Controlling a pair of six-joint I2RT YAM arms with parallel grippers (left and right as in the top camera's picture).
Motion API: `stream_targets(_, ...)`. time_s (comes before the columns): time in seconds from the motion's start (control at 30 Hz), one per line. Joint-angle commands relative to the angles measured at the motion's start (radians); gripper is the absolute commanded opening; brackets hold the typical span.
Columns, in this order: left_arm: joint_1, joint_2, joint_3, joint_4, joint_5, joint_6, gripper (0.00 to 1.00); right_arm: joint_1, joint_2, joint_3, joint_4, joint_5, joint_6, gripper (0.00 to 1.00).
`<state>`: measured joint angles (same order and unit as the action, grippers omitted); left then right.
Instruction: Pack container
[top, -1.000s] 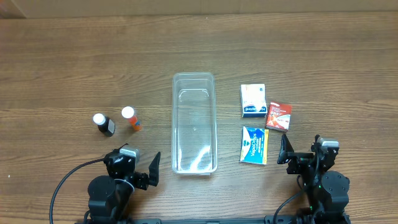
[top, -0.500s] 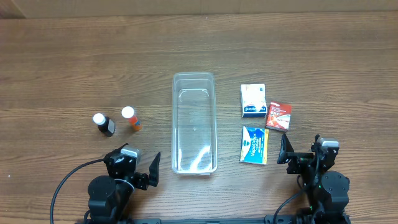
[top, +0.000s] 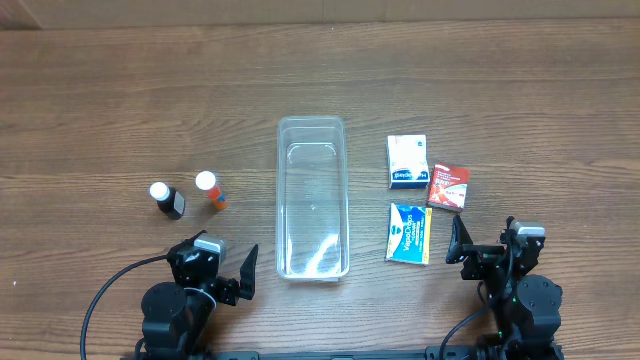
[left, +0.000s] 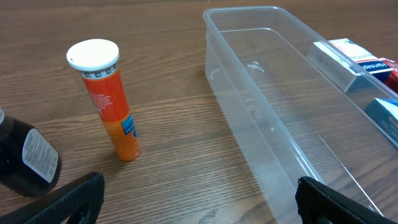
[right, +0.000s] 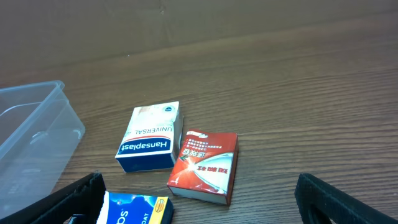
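Overhead view of a wooden tabletop (top: 120, 90) with two robot arms folded low at its near edge.

The container (top: 313, 197), a long clear plastic tub, lies in the middle of the tabletop with its long side running near to far. Nothing is inside it. It sits between the two arms, probably so that either one can reach over its rim.

To its left, well apart from it, two small bottles stand on their bases side by side. One is an orange tube (top: 210, 189) with a white cap. The other is a dark bottle (top: 167, 200), also white-capped.

To the right of the container lie three flat boxes. A white and blue Hansaplast box (top: 407, 161) is farthest. A red box (top: 449, 186) lies just beside it, slightly nearer and further right. A blue and yellow box (top: 409, 232) is nearest, close to the container's wall. Its label is too small to read with confidence.

Bottles on one side and boxes on the other appear to give each arm its own share to pack.

Both arms point their wrists toward the far side. The left claw (left: 198, 202) has its fingers spread wide apart and grips nothing. It faces the gap between the orange tube and the container. The right claw (right: 198, 199) is likewise wide apart and empty, aimed at the boxes, with the blue and yellow box just ahead of it.

Judging by the bare container, packing has not yet begun.
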<state>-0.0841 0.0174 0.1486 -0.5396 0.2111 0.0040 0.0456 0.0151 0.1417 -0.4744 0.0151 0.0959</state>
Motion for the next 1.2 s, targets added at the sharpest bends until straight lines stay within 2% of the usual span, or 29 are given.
stream_targets(0.0,0.005,-0.001,0.001,-0.01,0.015,0.023,1.0,-0.003,-0.011,-0.008,0.005,0.007,-0.007,1.0)
stream_targets(0.13,0.005,-0.001,0.001,-0.01,0.015,0.023,1.0,-0.002,-0.011,-0.008,0.074,-0.022,0.01,1.0)
stream_targets(0.17,0.005,-0.001,0.001,-0.01,0.015,0.023,1.0,-0.002,-0.011,-0.008,0.085,-0.092,0.056,1.0)
stream_targets(0.3,0.005,-0.001,0.001,-0.01,0.015,0.023,1.0,-0.002,-0.011,-0.008,0.092,-0.271,0.09,1.0)
stream_targets(0.4,0.005,0.0,0.001,-0.01,0.015,0.023,1.0,-0.002,-0.011,0.001,0.163,-0.397,0.188,1.0)
stream_targets(0.47,0.005,0.0,0.001,-0.01,0.015,0.023,1.0,-0.002,-0.001,0.056,0.213,-0.42,0.252,1.0)
stream_targets(0.53,0.005,0.0,0.001,-0.01,0.015,0.023,1.0,-0.002,0.04,0.139,0.219,-0.42,0.252,1.0)
stream_targets(0.6,0.005,-0.001,0.001,-0.01,0.015,0.023,1.0,-0.002,0.152,0.289,0.172,-0.42,0.248,1.0)
stream_targets(0.67,0.005,-0.001,0.001,-0.01,0.015,0.023,1.0,-0.002,0.314,0.462,0.044,-0.415,0.241,1.0)
stream_targets(0.87,0.005,0.0,0.001,-0.01,0.015,0.023,1.0,-0.001,0.982,1.143,-0.57,-0.415,0.138,1.0)
stream_targets(0.93,0.005,0.0,0.001,-0.01,0.015,0.023,1.0,-0.001,1.163,1.324,-0.687,-0.45,0.14,1.0)
stream_targets(1.0,0.005,0.0,0.001,-0.01,0.015,0.023,1.0,-0.001,1.334,1.448,-0.763,-0.471,0.127,1.0)
stream_targets(1.07,0.005,-0.001,0.001,-0.01,0.015,0.023,1.0,0.006,1.424,1.476,-0.745,-0.463,0.112,1.0)
stream_targets(1.17,0.005,-0.001,0.001,-0.01,0.015,0.023,1.0,0.053,1.577,1.477,-0.731,-0.298,0.147,1.0)
